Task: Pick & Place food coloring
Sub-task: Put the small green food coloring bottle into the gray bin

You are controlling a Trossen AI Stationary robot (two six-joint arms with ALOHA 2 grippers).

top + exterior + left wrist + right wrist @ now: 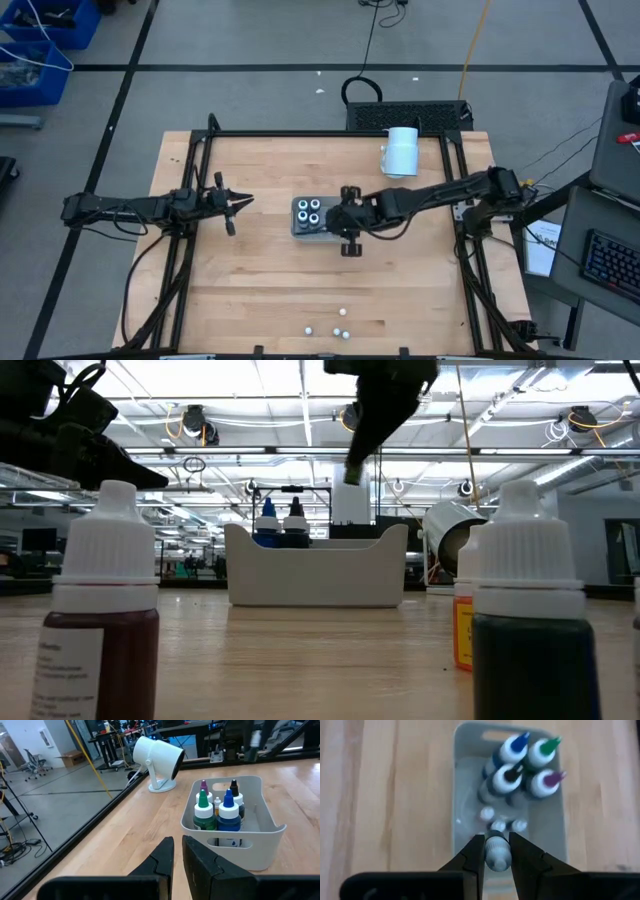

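A pale grey tray (299, 229) stands mid-table. Four food coloring bottles (520, 760) with blue, green, black and purple tips stand in its left half, with three small white-capped ones (498, 825) beside them. My right gripper (496, 840) hovers over the tray's right half, shut on another small white-capped bottle (496, 854). My left gripper (240, 203) waits left of the tray, slightly open, holding nothing. More small bottles (340, 322) stand at the table's near edge. In the low view a dark red one (100, 620) and a dark green one (525, 630) show close up. My right gripper pinches the small bottle between its two fingers, one on each side of it just below the white ribbed cap (496, 845). The fingers slant down from the table's right side. The bottle is lifted clear, its lower end (353, 472) hanging above the tray.
A large white cylinder (402, 150) lies on a foot at the table's far right, behind the tray. A dark frame (320, 134) runs along the table's edges. An orange-labelled bottle (462, 630) stands behind the dark green one.
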